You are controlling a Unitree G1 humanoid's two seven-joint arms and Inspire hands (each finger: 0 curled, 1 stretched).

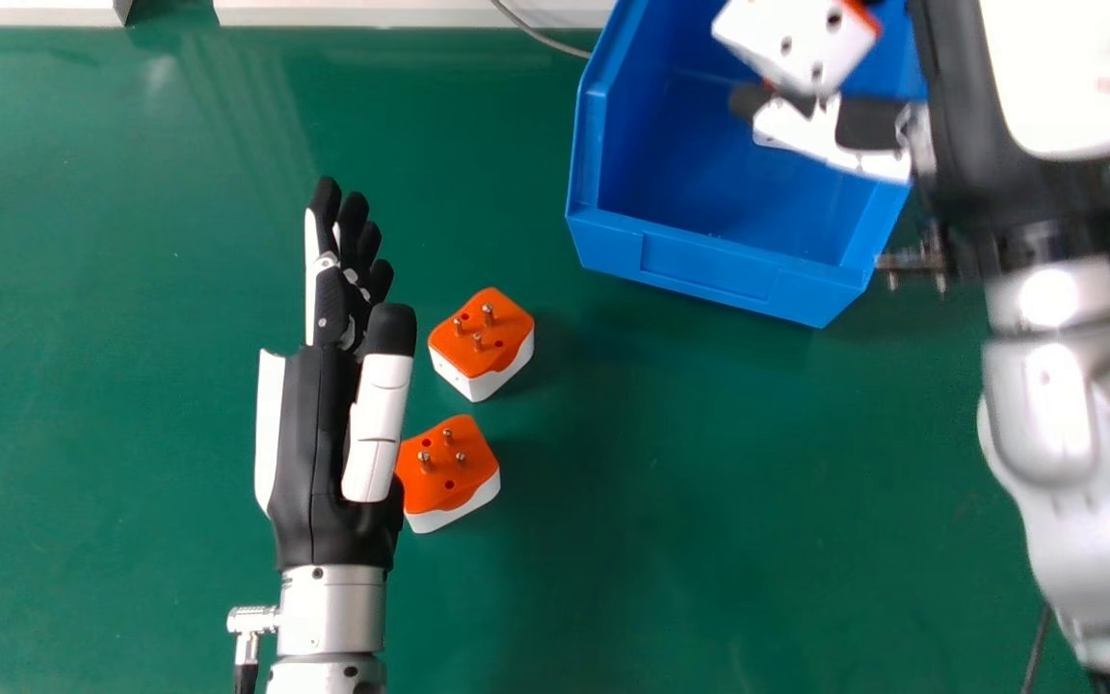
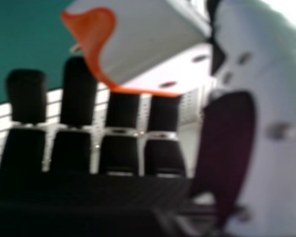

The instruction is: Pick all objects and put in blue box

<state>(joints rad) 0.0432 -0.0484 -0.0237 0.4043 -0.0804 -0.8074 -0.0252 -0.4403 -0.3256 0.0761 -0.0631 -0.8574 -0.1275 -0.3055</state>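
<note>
Brightly lit in the head view, with pale sheen and faint streaks across the green table at upper left. Softly shadowed beside the far adapter and near adapter. Blown out white on the right hand, with hard glints on the silver right forearm, both blurred; crisp at the left hand. In the right hand view, dim over palm and fingers, glaring beyond the thumb, out of focus on the held adapter.
</note>
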